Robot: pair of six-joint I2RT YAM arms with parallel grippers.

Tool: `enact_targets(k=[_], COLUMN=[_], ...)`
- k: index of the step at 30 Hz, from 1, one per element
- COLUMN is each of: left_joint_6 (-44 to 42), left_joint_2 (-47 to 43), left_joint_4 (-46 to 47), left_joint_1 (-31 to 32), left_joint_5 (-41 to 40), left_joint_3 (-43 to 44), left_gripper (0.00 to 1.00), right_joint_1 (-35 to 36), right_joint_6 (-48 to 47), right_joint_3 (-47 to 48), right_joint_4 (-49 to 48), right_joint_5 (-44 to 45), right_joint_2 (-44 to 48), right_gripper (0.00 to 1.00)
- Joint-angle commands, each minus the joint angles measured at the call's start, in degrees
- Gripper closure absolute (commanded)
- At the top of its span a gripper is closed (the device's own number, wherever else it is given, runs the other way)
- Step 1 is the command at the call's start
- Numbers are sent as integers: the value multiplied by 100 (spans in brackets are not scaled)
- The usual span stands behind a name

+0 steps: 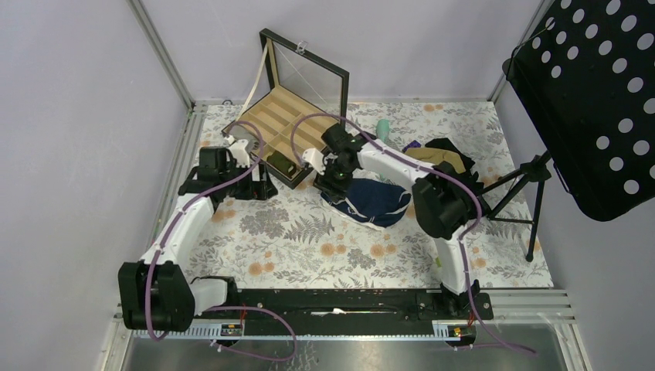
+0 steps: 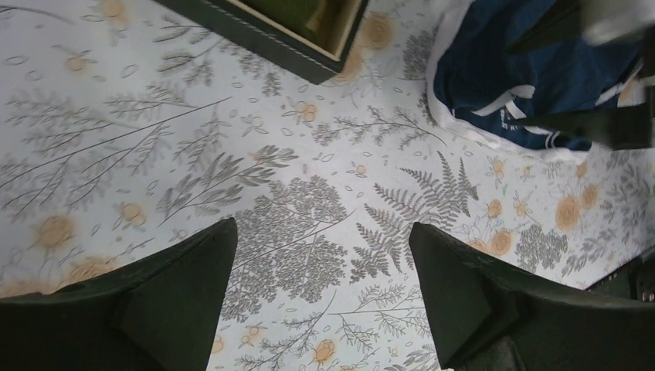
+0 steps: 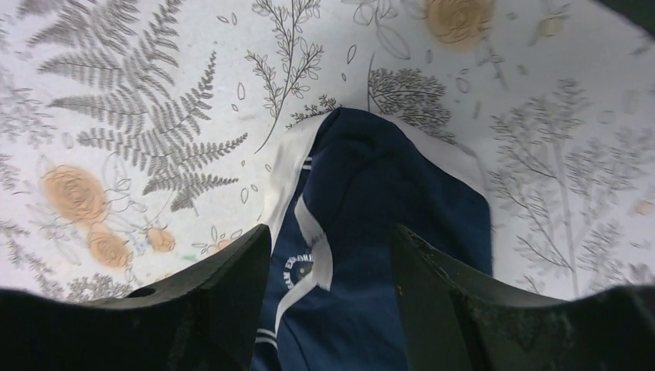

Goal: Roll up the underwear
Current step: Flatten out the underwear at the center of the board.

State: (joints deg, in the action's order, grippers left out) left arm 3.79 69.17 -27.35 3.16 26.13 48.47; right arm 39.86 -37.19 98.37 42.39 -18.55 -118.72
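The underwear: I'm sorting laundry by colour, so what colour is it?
The underwear is dark navy with white trim; the right wrist view shows it best.

The underwear [image 3: 402, 232] bears a small round emblem [image 3: 300, 268] with white lettering (too blurred to read).

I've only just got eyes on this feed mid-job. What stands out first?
The navy underwear with its white waistband lies crumpled mid-table, the right end effector poised over it, jaws apart. The left end effector hangs open over bare floral tablecloth beside the open wooden box at the back. A big black perforated panel looms on the right.
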Motion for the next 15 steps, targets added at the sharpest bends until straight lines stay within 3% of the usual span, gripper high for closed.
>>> enact_targets(k=[1,4,5,9,12,15], left_joint_6=[310,305,294,255,226,103], left_joint_2=[-413,-527,-527,-453,-315,-151], left_joint_4=[217,300,330,480,474,455], left_joint_1=[-279,-316,-316,-316,-316,-316], left_joint_5=[-265,-222,-221,-197,-258,-348], left_joint_3=[-174,-272,-297,-333,-197,-40], left_gripper=[9,9,9,9,9,9], right_joint_1=[165,204,204,213,322,373], right_joint_6=[58,18,-8,-48,89,291], right_joint_3=[367,395,408,493,1495,3242], right_joint_4=[215,298,353,438,1355,2540], right_joint_5=[381,706,777,754,-345,-1572], right_joint_2=[-377,-518,-535,-396,-196,-221], right_gripper=[36,38,43,82,98,100])
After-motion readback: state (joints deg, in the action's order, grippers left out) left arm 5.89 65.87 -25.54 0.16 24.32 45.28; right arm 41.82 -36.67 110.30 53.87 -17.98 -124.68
